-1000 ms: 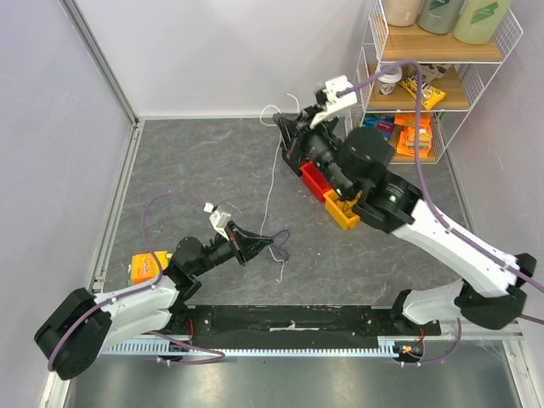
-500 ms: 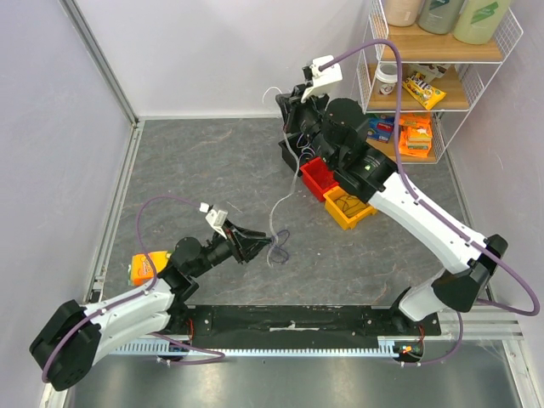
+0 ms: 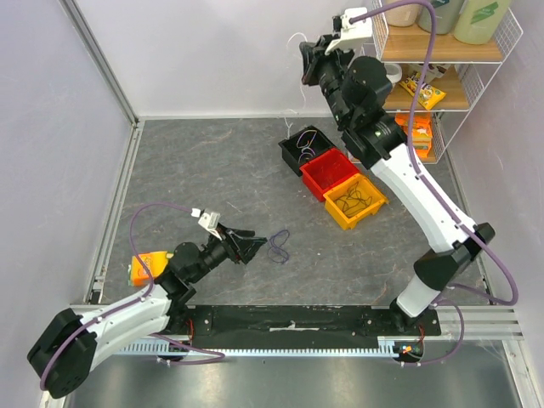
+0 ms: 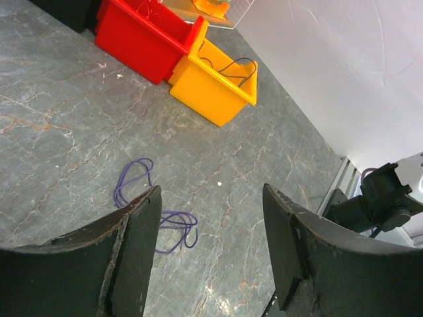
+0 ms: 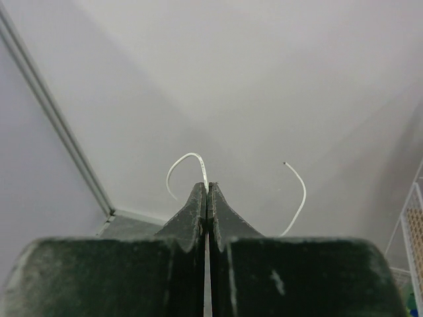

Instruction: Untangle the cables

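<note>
Top external: right pincer (image 3: 306, 49) clamps white cable (image 5: 187, 154) beside shelf (image 3: 442, 49); left pincer (image 4: 211, 191) gapes empty.

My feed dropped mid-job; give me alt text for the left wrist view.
The left hand is open above the grey table, its fingers framing a loose purple cable lying apart from them; a red bin and a yellow bin sit beyond.

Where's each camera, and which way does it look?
Top: above, behind the bases, looking down on the grey table; both arms show.
Left wrist: on the left gripper, facing the thin purple cable; its open fingers show.
Right wrist: on the right gripper, facing the wall; fingers pinch a thin white wire.
Top and left wrist share that cable.
</note>
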### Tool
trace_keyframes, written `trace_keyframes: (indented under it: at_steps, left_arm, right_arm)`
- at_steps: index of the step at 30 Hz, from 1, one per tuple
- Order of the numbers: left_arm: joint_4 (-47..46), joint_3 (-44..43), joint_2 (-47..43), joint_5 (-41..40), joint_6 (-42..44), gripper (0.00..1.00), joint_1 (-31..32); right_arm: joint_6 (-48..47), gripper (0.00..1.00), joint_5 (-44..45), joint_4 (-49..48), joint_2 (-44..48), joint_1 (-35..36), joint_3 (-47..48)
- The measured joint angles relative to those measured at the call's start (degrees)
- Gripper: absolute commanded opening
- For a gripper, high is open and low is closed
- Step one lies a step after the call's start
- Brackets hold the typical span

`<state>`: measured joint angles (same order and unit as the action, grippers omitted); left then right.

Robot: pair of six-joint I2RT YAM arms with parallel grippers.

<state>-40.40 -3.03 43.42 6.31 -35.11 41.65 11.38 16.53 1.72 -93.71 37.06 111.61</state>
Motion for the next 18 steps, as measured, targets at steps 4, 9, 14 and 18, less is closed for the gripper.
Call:
trace_keyframes:
  at_steps: [4, 9, 14, 18]
  left_arm:
    - [-1.38, 0.0, -0.11, -0.37, -0.09, 0.7, 0.0]
    - [-5.05, 0.0, 2.47, -0.15, -0.24, 0.7, 0.0]
    - [-7.04, 0.0, 3.74, 0.09, -0.26, 0.68, 0.0]
    - [-7.93, 0.0, 3.74, 0.09, -0.28, 0.68, 0.0]
  right_arm:
    - [-1.57, 0.0, -0.22, -1.29, -5.64, -3.17, 5.62]
    - [-2.54, 0.0, -1.38, -2.47, -11.19, -6.19, 7.32]
    - [-2.89, 0.0, -2.56, -4.11, -13.7, -7.61, 4.98]
    - [-2.95, 0.0, -2.97, -4.35, -14.69, -7.98, 4.87]
